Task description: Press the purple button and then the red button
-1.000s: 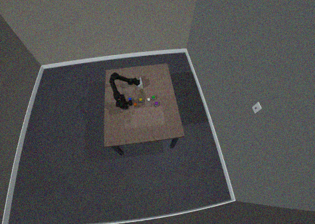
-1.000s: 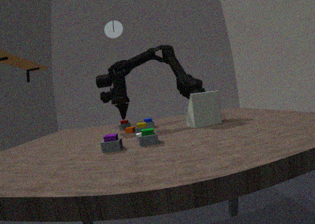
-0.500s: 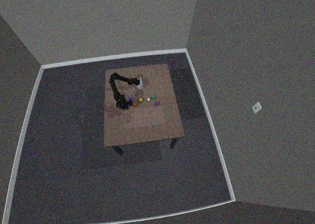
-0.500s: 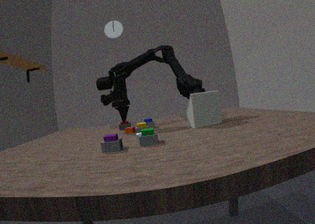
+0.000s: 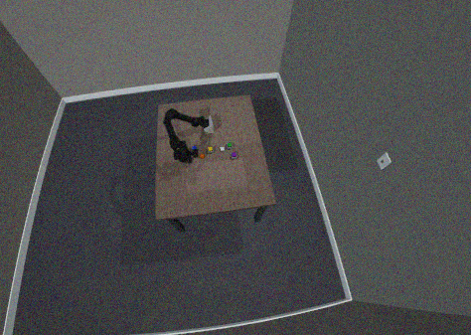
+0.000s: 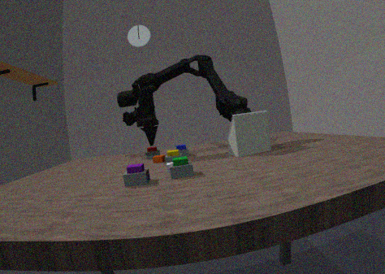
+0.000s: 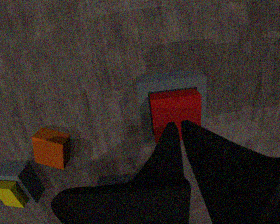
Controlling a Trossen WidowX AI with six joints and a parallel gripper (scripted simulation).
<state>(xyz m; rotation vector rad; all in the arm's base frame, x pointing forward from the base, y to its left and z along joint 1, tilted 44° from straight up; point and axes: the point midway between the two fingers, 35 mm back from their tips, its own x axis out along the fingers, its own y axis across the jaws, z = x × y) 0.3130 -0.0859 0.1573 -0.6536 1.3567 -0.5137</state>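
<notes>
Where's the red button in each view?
Top: not visible; the arm hides that spot, left of the orange block.
Exterior: red button sits at the back left of the cluster, directly under the shut gripper.
Wrist: centre right, right at the fingertips.
Shared landmark: the orange block, next to the red button in exterior and at the left in wrist.

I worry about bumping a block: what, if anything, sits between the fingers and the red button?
Nothing visible does. The shut gripper points down right over the red button. The orange block lies off to one side, apart from both.
</notes>
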